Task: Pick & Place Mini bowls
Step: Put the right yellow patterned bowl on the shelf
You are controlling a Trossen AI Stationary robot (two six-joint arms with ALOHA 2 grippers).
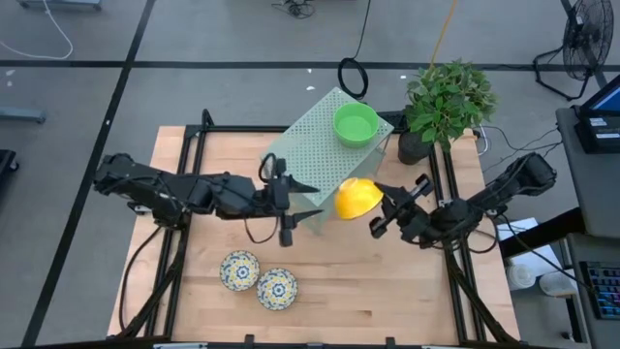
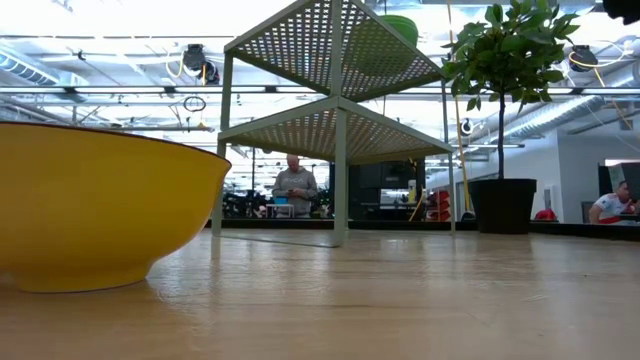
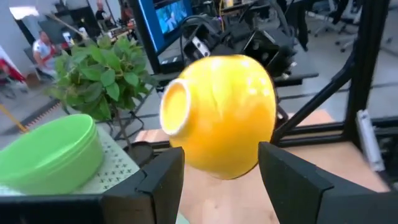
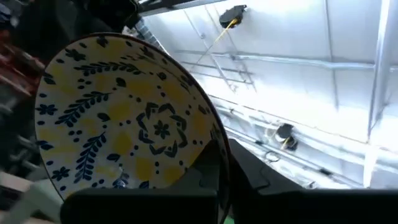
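Observation:
Two floral mini bowls [image 1: 239,269] [image 1: 277,288] rest on their bases on the table near its near edge; one of them shows its yellow outside [image 2: 100,210] in the low view. A green mini bowl [image 1: 356,124] [image 3: 50,155] stands on top of the perforated box. A third floral bowl [image 1: 356,199], yellow outside, is held on its side by my right gripper [image 1: 380,206] at mid-table. My left gripper [image 1: 308,202] [image 3: 221,180] is open just left of that bowl. Its foot ring [image 3: 174,109] faces the left gripper, with no visible touch. My right gripper holds the floral bowl at its rim [image 4: 208,146], coming tilted upward from the table's right. The bowl is lifted clear and tipped on its side, its patterned inside [image 4: 124,118] facing the wrist. A dark finger [image 4: 221,180] lies by the rim; the gripper hides the hold itself.
The pale-green perforated box [image 1: 325,145] [image 2: 335,120] stands at the far middle of the table. A potted plant [image 1: 446,107] stands at the far right corner. Black frame rails run along both table sides. People show in the room beyond.

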